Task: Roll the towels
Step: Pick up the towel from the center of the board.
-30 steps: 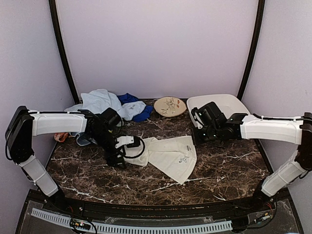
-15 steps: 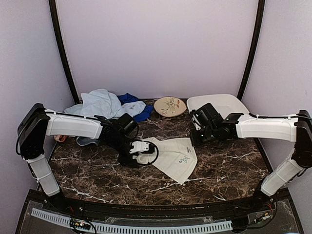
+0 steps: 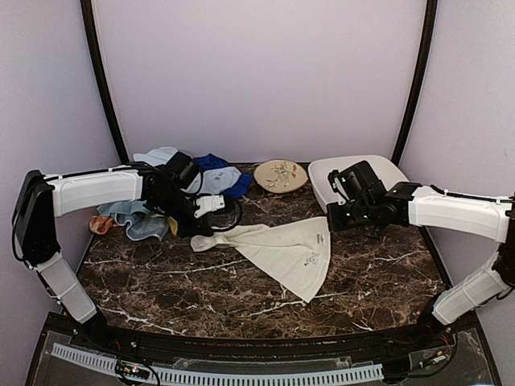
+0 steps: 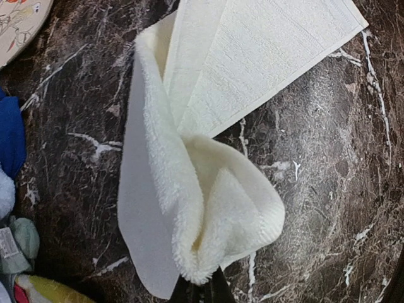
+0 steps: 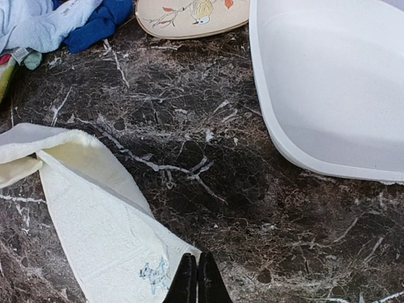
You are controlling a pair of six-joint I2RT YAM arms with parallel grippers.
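Fingers of the left gripper (image 4: 202, 287) pinch the cream towel (image 3: 282, 249)'s bunched end; towel is held up off the tabletop (image 3: 386, 273) at both ends; right gripper (image 5: 197, 281) fingers pressed together at its opposite corner; other towels (image 3: 221, 181) heaped far left.

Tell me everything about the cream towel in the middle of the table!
The cream towel is fluffy terry cloth with a flatter woven band near one edge and a tiny blue-grey stitched picture by a corner. It is held up at both ends over the dark marble table, wide at its right and scrunched to a narrow folded tip at its left. The left gripper is shut on that tip. The shut right gripper pinches its right edge.
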